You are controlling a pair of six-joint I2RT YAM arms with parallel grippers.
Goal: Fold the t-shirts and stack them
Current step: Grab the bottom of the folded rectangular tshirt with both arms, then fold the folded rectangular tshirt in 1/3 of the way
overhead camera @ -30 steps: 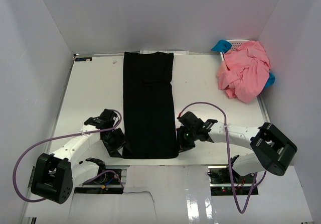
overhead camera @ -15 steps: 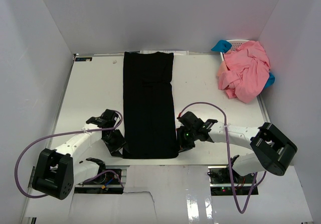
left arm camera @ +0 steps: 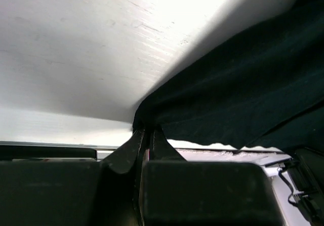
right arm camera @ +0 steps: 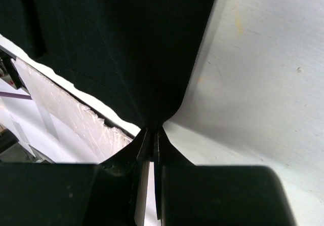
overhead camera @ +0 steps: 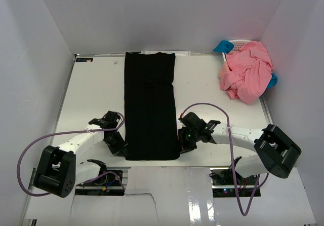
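The black t-shirt (overhead camera: 150, 104) lies as a long narrow strip down the middle of the white table (overhead camera: 96, 94), from the back edge to the front edge. My left gripper (overhead camera: 123, 150) is shut on its near left corner; in the left wrist view that gripper (left arm camera: 147, 129) pinches the dark cloth (left arm camera: 238, 94) between its tips. My right gripper (overhead camera: 180, 149) is shut on the near right corner, and the right wrist view shows the same gripper (right arm camera: 154, 130) clamping a gathered point of black cloth (right arm camera: 126, 43). Salmon-pink t-shirts (overhead camera: 246, 72) are heaped at the back right.
A white lattice basket (overhead camera: 241, 44) stands at the back right under the pink heap, with blue cloth (overhead camera: 223, 46) at its edges. White walls enclose the table on three sides. The front table edge (right arm camera: 61, 114) runs just on the near side of both grippers.
My left gripper has closed from open onto the shirt's near left corner, and its arm has shifted slightly down. The right gripper has kept its grip without moving.
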